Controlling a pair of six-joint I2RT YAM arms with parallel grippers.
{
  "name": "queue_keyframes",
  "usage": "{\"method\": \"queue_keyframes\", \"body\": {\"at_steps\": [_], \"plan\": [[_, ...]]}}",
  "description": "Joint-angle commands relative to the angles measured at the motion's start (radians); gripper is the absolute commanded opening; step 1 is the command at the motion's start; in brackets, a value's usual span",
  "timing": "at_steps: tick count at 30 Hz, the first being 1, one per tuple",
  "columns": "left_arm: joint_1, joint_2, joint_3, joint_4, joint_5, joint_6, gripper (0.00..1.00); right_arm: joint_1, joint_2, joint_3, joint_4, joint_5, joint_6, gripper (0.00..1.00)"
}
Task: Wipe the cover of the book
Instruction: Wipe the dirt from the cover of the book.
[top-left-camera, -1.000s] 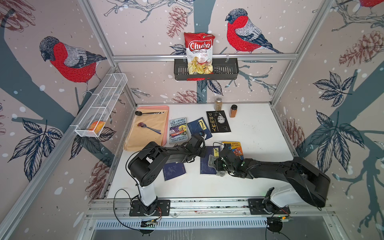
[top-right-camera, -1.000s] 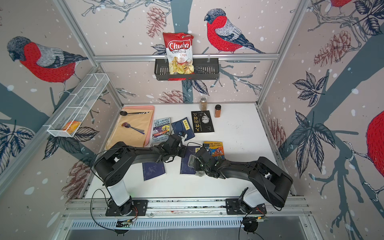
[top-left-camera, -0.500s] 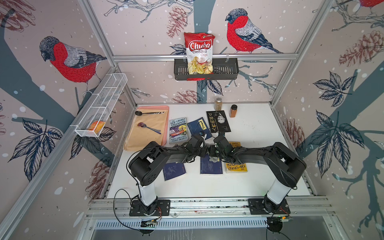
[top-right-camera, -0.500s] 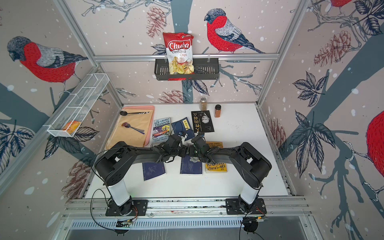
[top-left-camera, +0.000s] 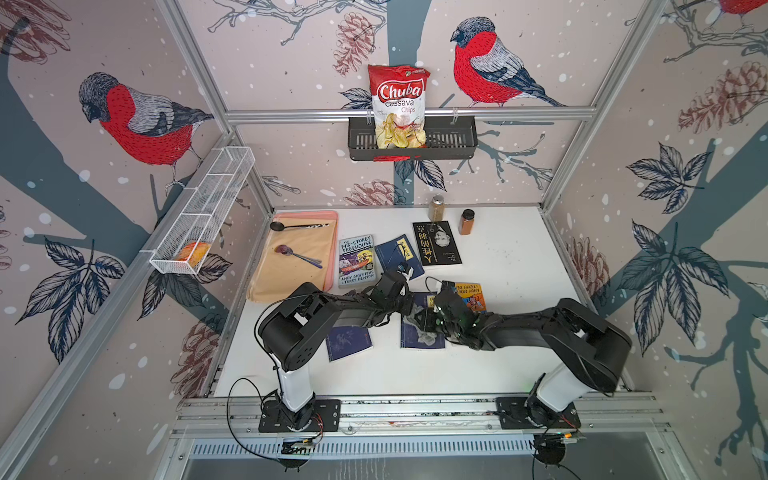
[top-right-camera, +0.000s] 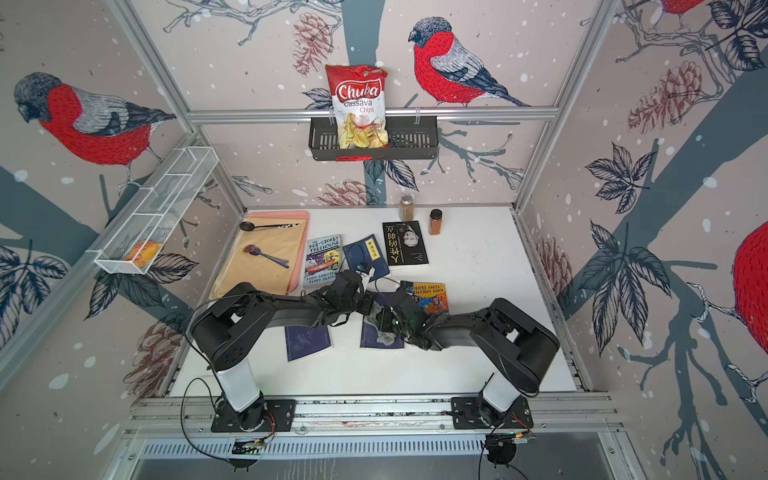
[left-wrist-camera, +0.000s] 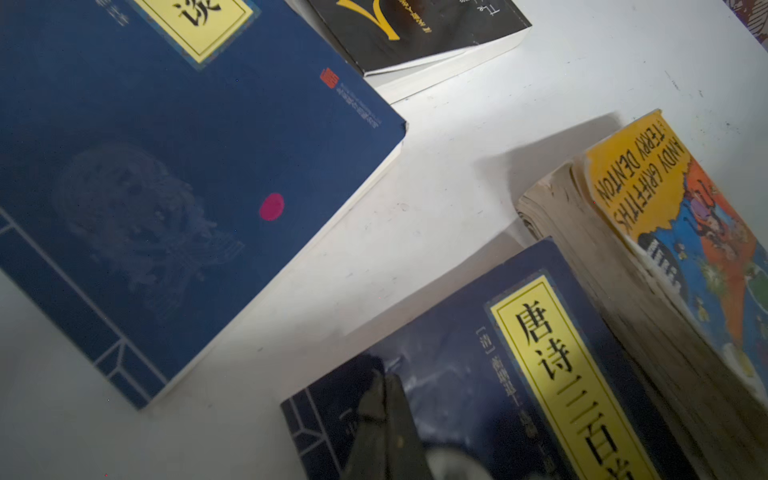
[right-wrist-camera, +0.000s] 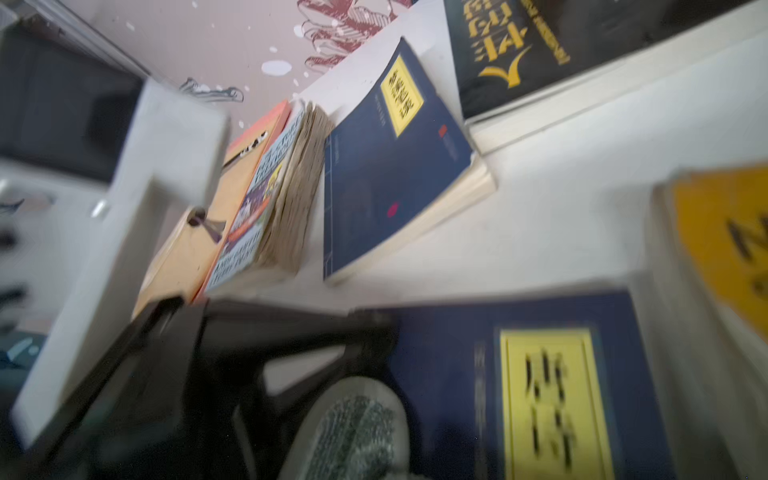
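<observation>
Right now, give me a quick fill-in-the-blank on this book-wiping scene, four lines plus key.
The grey cloth rests on a dark blue book whose label is ____.
The chips bag sits in the ____ basket.
____ spice jars stand on the table.
The left fingers at that book's corner are ____.
Missing words: yellow; black; two; shut.

Gripper (left-wrist-camera: 380, 399), jaws together, on navy book (left-wrist-camera: 457, 357); yellow paperback (left-wrist-camera: 673, 232) just beside.
</observation>
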Motion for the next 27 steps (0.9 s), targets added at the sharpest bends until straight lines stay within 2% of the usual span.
{"method": "queue_keyframes", "body": {"at_steps": [1,4,7,12,14,16,19,24,27], "plan": [[0.001,0.038,-0.030,-0.417,0.005,-0.009,0.00,-0.072,0.099,0.072,-0.264,0.053,-0.110,0.05],[0.001,0.036,-0.031,-0.416,0.003,-0.013,0.00,-0.066,0.098,0.093,-0.284,0.052,-0.129,0.05],[0.001,0.037,-0.035,-0.415,0.004,-0.014,0.00,-0.002,0.021,0.030,-0.323,0.086,-0.096,0.05],[0.001,0.039,-0.034,-0.418,0.002,-0.014,0.00,0.160,-0.127,-0.163,-0.353,0.095,0.075,0.06],[0.001,0.040,-0.032,-0.419,0.005,-0.013,0.00,0.186,-0.166,-0.215,-0.354,0.095,0.126,0.07],[0.002,0.040,-0.033,-0.419,0.006,-0.014,0.00,0.163,-0.189,-0.249,-0.338,0.113,0.131,0.07],[0.002,0.042,-0.030,-0.421,0.005,-0.009,0.00,0.042,-0.160,-0.224,-0.305,0.100,0.056,0.07],[0.002,0.034,-0.040,-0.414,0.006,-0.013,0.00,-0.154,-0.008,-0.048,-0.250,0.100,-0.092,0.06],[0.003,0.036,-0.039,-0.414,0.006,-0.013,0.00,-0.178,0.064,0.038,-0.279,0.106,-0.139,0.05]]}}
